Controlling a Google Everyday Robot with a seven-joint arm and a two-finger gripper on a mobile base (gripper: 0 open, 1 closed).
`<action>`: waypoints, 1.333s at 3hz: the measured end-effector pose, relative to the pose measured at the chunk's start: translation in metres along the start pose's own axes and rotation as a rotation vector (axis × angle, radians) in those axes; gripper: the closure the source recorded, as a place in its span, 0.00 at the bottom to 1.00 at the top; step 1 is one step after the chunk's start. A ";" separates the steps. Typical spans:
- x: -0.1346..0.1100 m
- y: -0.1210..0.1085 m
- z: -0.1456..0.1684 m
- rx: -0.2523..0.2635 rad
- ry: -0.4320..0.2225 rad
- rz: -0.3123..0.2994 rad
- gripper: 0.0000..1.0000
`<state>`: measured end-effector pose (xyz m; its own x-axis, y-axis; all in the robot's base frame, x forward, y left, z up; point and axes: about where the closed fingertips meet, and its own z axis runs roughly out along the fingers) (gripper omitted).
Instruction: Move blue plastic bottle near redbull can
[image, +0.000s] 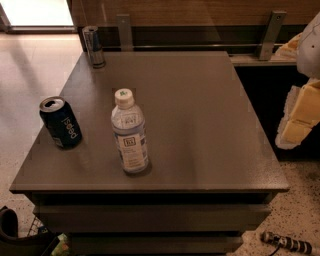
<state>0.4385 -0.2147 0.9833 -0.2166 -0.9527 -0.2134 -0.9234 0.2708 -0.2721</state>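
Note:
The blue plastic bottle (129, 134) stands upright on the grey table (200, 115), near its front and left of centre. It is clear and bluish, with a white cap and a white-and-blue label. The redbull can (93, 46), slim and silver-and-blue, stands upright at the table's far left corner, well apart from the bottle. My gripper (299, 117), white with pale yellow parts, is at the right edge of the view, beyond the table's right side and far from the bottle. It holds nothing that I can see.
A dark navy Pepsi can (61, 123), opened, stands near the table's left edge, left of the bottle. A wooden wall with metal brackets (269, 35) runs behind the table. Dark objects (15, 235) lie on the floor at the lower left, and a small object (287, 242) lies at the lower right.

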 end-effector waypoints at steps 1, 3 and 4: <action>0.000 0.000 0.000 0.000 0.000 0.000 0.00; -0.055 -0.006 0.040 -0.082 -0.333 -0.003 0.00; -0.098 -0.001 0.057 -0.137 -0.538 0.012 0.00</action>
<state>0.4788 -0.1135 0.9506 -0.0680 -0.7350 -0.6747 -0.9625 0.2262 -0.1495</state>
